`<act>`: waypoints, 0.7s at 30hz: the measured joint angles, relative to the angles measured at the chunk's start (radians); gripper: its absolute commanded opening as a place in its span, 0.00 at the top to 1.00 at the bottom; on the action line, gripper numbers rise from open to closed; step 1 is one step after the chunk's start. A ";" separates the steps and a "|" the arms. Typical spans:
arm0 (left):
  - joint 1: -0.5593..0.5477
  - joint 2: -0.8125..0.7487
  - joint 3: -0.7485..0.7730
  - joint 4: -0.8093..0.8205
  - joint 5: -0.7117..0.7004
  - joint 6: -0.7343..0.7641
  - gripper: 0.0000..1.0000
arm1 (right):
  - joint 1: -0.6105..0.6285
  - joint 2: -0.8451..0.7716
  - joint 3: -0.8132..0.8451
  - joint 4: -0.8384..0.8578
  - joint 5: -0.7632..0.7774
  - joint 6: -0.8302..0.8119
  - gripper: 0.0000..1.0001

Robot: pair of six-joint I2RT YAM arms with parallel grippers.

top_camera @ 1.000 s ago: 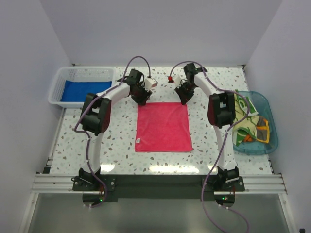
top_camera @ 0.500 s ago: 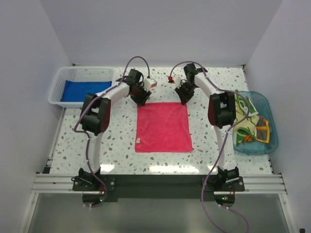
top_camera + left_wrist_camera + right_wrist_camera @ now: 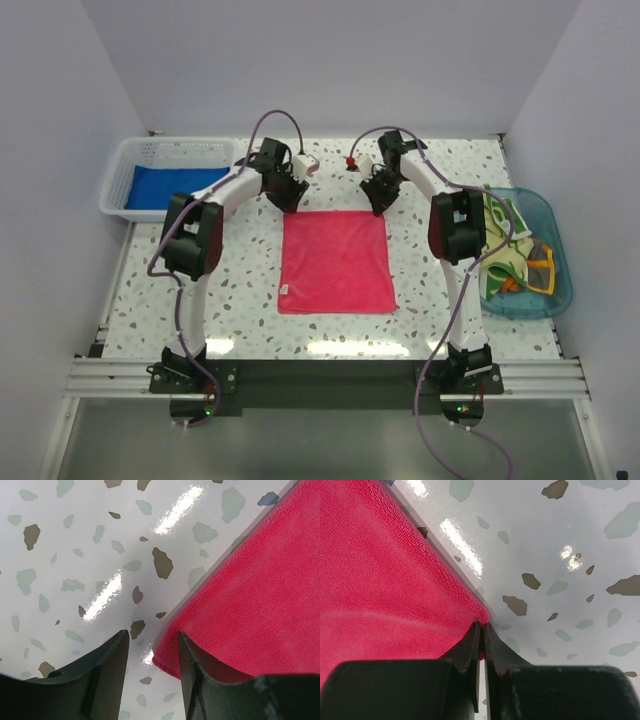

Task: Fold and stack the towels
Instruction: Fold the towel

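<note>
At the far edge of the towel, which lies flat in the middle of the table, each gripper sits over its own corner. The right gripper has its fingers pressed together right at the far-right corner and seems to pinch its tip. The left gripper is spread apart and holds nothing. The far-left corner lies against the finger on the towel's side, and bare table fills most of the gap (so the corner is off-centre). I judge that the left needs a small shift toward the towel before closing. From both grippers the cloth runs toward the arm bases, so the 1st fold would carry the far edge to the near edge. The blue towel lies in the basket, well apart.
</note>
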 measured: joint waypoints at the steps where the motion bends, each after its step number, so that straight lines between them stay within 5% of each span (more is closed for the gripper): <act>1: 0.002 -0.005 0.000 0.000 0.001 -0.003 0.52 | 0.000 -0.001 -0.002 0.001 0.000 0.000 1.00; 21: 0.005 0.016 -0.002 -0.044 -0.012 0.015 0.55 | 0.000 -0.006 -0.011 0.011 0.002 0.006 1.00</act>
